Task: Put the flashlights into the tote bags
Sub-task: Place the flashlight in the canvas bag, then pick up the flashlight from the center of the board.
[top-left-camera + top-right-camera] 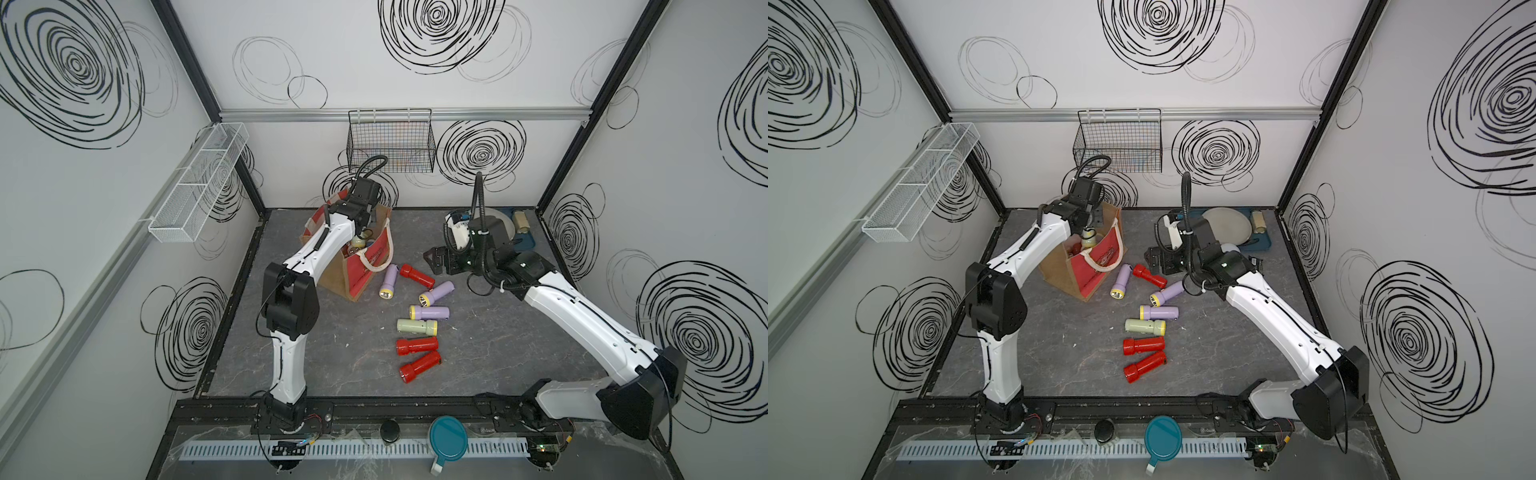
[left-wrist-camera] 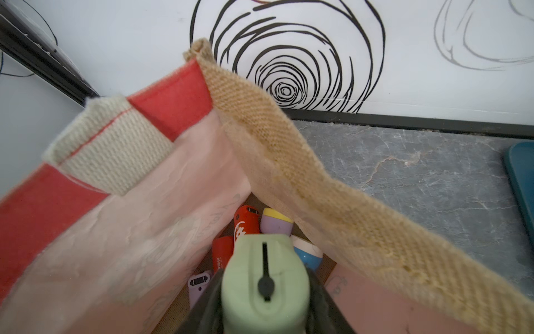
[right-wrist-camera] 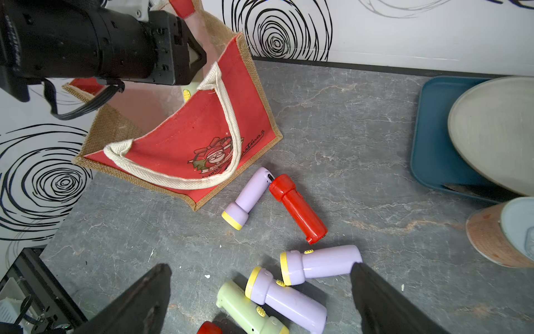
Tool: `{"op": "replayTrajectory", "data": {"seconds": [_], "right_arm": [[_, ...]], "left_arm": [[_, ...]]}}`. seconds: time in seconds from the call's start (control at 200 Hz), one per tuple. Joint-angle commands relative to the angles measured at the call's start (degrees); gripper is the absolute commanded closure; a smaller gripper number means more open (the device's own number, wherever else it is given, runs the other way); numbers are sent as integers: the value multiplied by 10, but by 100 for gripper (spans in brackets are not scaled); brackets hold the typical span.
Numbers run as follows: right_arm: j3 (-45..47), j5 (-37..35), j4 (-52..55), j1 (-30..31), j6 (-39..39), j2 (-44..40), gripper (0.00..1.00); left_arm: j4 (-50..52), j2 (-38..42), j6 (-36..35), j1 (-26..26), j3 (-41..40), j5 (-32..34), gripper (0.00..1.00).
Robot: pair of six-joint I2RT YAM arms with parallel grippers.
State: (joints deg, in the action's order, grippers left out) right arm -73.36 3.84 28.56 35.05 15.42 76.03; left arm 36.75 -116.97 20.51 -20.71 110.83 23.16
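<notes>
We see the left gripper (image 2: 264, 274) clamping a pale green flashlight (image 2: 261, 312) inside the mouth of the jute tote bag (image 2: 289, 138), above stowed flashlights (image 2: 245, 222). Beside the bag, the right gripper (image 3: 260, 269) hangs, jaws spread wide, over loose flashlights (image 3: 318, 261) on the table (image 3: 346, 115).

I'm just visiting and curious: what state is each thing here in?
Bag, upright, open.
Bagged torches, piled inside.
Green torch, gripped by left gripper over bag.
Loose torches, seven, lying on table.
Right gripper, open, empty.
</notes>
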Motion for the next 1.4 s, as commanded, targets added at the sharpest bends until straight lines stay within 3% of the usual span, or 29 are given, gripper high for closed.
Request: {"op": "replayTrajectory", "data": {"seconds": [0.0, 0.16, 0.48, 0.67, 0.831, 1.046, 1.396], "right_arm": [[-19, -8, 20, -5, 0, 6, 0], [-30, 1, 43, -23, -14, 24, 0], [-94, 60, 92, -93, -61, 143, 1], [-150, 69, 106, -97, -104, 245, 4], [-245, 66, 190, -98, -121, 355, 5], [-272, 57, 211, -83, -152, 436, 6], [-262, 46, 187, -53, -151, 493, 8]], "left_arm": [[-16, 47, 2, 6, -11, 10, 40], [-15, 85, 9, 10, -23, -2, 25], [-20, 203, -8, -17, -76, -64, 19], [-62, 291, -7, -66, -167, -114, 11], [-123, 377, -9, -116, -278, -107, 3], [-205, 454, 35, -144, -401, -160, 1], [-258, 488, 120, -166, -489, -188, 1]]}}
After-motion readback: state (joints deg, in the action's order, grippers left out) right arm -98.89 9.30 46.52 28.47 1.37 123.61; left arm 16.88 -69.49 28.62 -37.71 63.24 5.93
